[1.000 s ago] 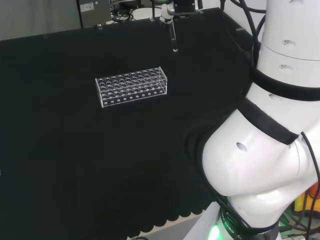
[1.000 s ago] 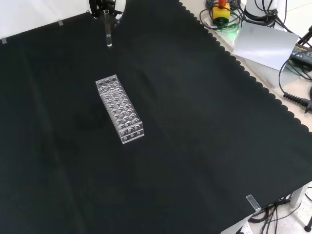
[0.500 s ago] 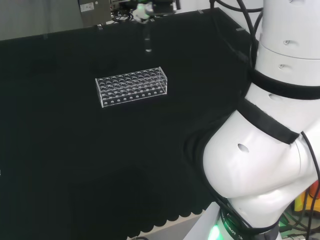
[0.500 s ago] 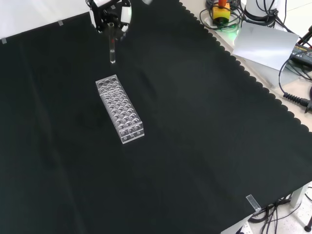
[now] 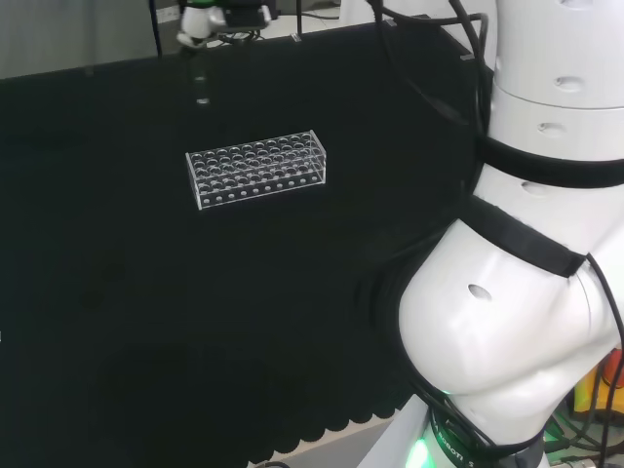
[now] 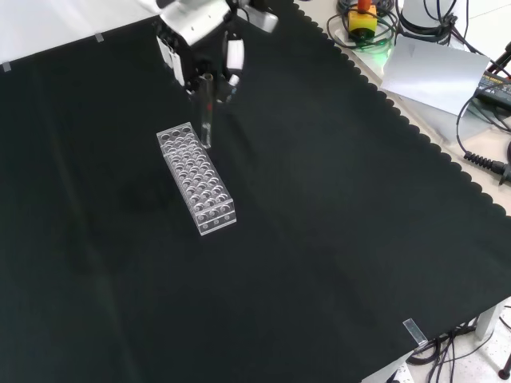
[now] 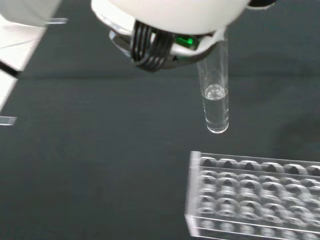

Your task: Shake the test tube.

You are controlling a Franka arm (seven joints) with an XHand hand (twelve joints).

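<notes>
My hand (image 6: 201,41) hangs above the black cloth with its fingers curled round a clear test tube (image 6: 207,120), which points straight down. In the front view the tube's tip sits just over the far end of the clear plastic tube rack (image 6: 197,177). From the head view, the hand (image 5: 208,14) is at the top edge and the tube (image 5: 202,84) hangs beyond the rack (image 5: 255,169), toward its left end. The wrist view shows the test tube (image 7: 215,95) holding a little clear liquid at its bottom, above and apart from the rack (image 7: 255,195). The rack's holes look empty.
The arm's own white links (image 5: 517,244) take up the right of the head view. Past the cloth's scalloped edge lie a yellow box with a red button (image 6: 363,17), a grey sheet (image 6: 435,70) and cables (image 6: 483,159). A small clear clip (image 6: 413,331) sits at the cloth's near corner.
The hand has carried the tube leftward in the head view and nearer in the front view, up to the rack's far end. The rack has stayed put.
</notes>
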